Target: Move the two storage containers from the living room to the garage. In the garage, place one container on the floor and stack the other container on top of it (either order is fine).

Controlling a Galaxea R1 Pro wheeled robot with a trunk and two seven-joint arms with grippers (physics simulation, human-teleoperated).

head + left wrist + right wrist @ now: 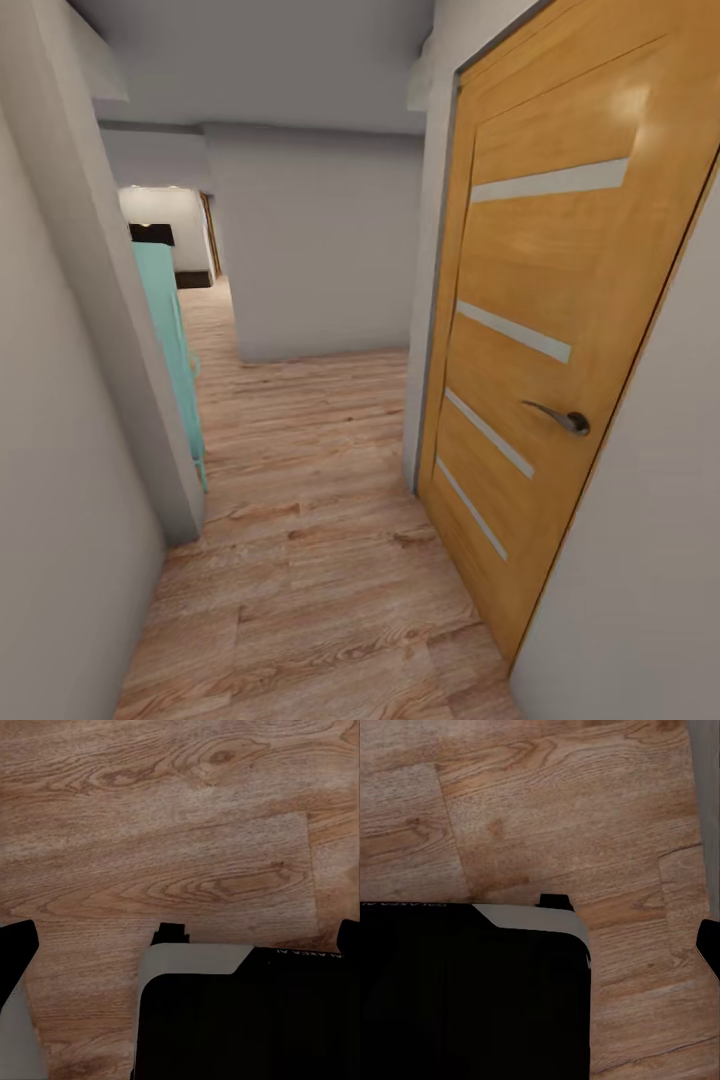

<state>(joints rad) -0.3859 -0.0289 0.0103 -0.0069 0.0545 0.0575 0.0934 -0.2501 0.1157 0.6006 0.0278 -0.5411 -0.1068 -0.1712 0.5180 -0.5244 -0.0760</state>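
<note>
Light wood-plank flooring (300,560) underfoot, running down a narrow hallway. Close at right, wooden door (540,330) with pale slats and metal handle (560,417). Further left, turquoise cabinet (172,340) beside grey wall corner. Beyond, lit doorway. Storage containers nowhere visible. Pincer states impossible to tell.

The wood-plank flooring (300,560) filling the lower middle of the head view is light brown with strong grain and knots, and a soft satin sheen. At the right of the frame, the door (560,330) is warm honey-toned wood veneer, smooth and slightly glossy, with pale frosted strips (515,330) set into it and a brushed metal handle (560,417). The walls (320,240) are plain matt grey-white. At the left a turquoise panel (170,330) looks smooth and painted. In the wrist views the robot's body (247,1020) is matt black with a pale grey smooth edge.
</note>
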